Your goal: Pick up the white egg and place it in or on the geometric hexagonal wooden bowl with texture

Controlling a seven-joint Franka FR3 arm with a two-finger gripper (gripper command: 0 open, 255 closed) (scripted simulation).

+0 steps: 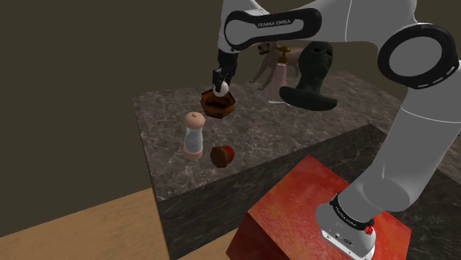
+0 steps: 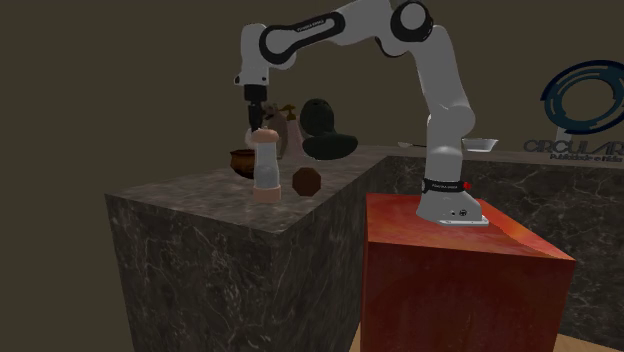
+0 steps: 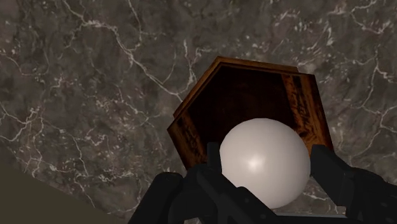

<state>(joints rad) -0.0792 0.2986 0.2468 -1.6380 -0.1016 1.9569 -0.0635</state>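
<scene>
My black gripper [image 3: 266,167] is shut on a white egg [image 3: 264,161], whose round pale surface bulges between the two fingers. Directly beyond the egg lies the dark brown hexagonal wooden bowl [image 3: 251,105], its hollow facing up. From the shoulder view the gripper [image 1: 221,88] hangs just above the bowl [image 1: 219,104] with the egg [image 1: 220,87] in it. In the second exterior view the gripper [image 2: 254,118] hovers over the bowl [image 2: 241,162], partly behind a pale shaker.
On the dark marble counter [image 1: 166,122] stand a pale shaker [image 1: 193,136], a small brown faceted object [image 1: 222,156], a dog figurine [image 1: 275,63] and a dark green bust [image 1: 313,77]. The red stand [image 1: 310,214] fills the lower right.
</scene>
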